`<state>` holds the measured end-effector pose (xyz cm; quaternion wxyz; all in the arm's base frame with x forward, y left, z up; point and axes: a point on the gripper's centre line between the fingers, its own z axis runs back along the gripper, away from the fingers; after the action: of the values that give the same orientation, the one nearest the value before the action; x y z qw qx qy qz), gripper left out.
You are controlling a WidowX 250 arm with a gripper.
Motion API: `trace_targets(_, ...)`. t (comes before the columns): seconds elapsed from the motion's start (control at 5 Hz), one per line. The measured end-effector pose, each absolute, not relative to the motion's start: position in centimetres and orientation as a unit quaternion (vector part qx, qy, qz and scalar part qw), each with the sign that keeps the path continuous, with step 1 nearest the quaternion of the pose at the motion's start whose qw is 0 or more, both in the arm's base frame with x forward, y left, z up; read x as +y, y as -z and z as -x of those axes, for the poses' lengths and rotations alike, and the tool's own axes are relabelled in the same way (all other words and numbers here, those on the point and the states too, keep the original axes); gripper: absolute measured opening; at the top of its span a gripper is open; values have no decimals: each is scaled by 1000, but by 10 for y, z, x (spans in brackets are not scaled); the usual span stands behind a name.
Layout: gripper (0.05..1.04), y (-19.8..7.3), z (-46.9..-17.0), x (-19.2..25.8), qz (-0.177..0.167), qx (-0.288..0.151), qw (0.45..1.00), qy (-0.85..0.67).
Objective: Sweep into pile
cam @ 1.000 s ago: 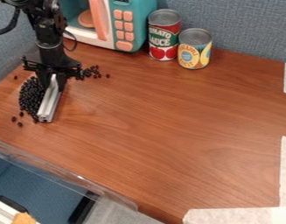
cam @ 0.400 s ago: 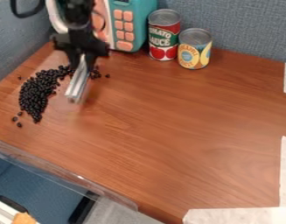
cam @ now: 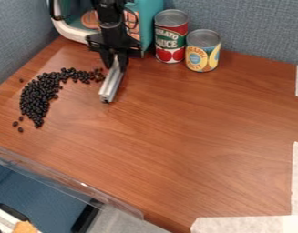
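Observation:
The gripper (cam: 115, 63) hangs over the back left part of the table, shut on a silver metal bar (cam: 111, 85) that slants down toward the front. Black beans (cam: 35, 98) lie in a curved band on the left of the wooden table. The band's thin back end (cam: 84, 76) reaches to just left of the bar, close to the gripper. A few loose beans (cam: 20, 129) are scattered at the front end of the band.
A toy microwave (cam: 148, 22) stands behind the gripper, with a tomato sauce can (cam: 170, 38) and a yellow-labelled can (cam: 202, 52) to its right. A clear plastic edge (cam: 84, 191) runs along the front left. White tape (cam: 254, 224) marks the right corner.
The gripper has moved right and somewhat back with the bar, away from the main mass of beans. The beans it covered before now show.

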<state>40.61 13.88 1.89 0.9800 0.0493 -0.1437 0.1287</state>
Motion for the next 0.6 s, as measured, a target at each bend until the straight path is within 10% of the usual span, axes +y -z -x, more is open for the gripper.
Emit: trace_targets(0.6, 339, -9, -411, 145, -53, -130, 981, -131)
